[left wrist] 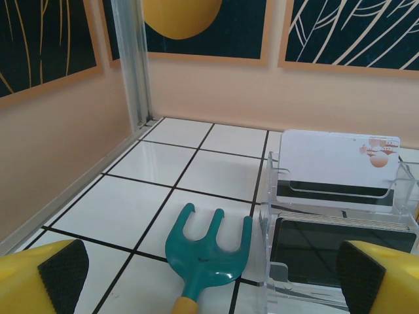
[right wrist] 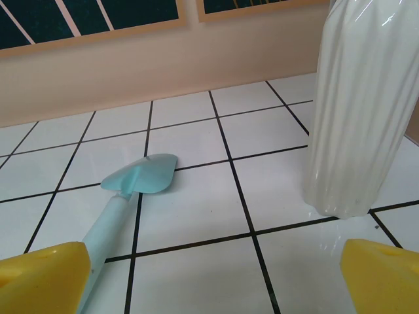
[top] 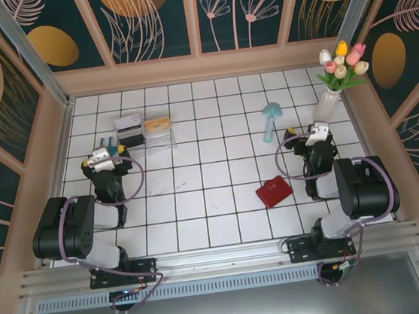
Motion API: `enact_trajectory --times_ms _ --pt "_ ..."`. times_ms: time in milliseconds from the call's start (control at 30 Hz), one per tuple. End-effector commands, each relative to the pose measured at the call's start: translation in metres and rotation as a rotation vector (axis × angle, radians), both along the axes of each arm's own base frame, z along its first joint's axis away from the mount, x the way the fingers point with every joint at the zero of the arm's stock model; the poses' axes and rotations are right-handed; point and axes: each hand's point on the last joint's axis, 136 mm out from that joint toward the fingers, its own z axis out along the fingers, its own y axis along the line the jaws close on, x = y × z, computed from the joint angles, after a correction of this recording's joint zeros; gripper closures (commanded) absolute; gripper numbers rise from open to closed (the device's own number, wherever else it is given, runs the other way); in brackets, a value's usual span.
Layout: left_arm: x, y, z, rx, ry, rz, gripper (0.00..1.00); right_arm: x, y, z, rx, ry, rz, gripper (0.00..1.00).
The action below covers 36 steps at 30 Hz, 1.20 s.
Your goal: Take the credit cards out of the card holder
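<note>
By my reading nothing is out yet. At 9 o'clock the left gripper (top: 108, 148) hangs with fingers spread and empty, and at 10 o'clock the clear box (left wrist: 267, 229) holds a white card (left wrist: 334, 163) upright in its back slot and dark cards (left wrist: 327, 252) in front. The red card holder (top: 274, 191) lies at 4 o'clock, apparently folded shut with no card beside it, so opening and emptying are both left to do. At 3 o'clock the right gripper (top: 314, 127) is also spread and empty.
</note>
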Motion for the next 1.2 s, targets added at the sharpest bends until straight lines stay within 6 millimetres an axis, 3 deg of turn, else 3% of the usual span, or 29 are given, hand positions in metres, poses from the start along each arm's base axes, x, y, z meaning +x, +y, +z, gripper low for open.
enact_trajectory --times_ms 0,900,1167 --pt "0.002 0.001 0.007 -0.014 -0.028 0.001 0.01 0.005 0.002 0.008 -0.01 -0.027 0.019 0.01" --pt "-0.001 0.003 0.01 -0.014 -0.042 0.012 0.01 0.005 0.001 0.008 -0.011 -0.029 0.017 0.01" --pt "0.003 0.008 0.027 -0.036 0.01 0.045 0.01 0.004 -0.016 0.046 0.001 -0.011 -0.118 0.01"
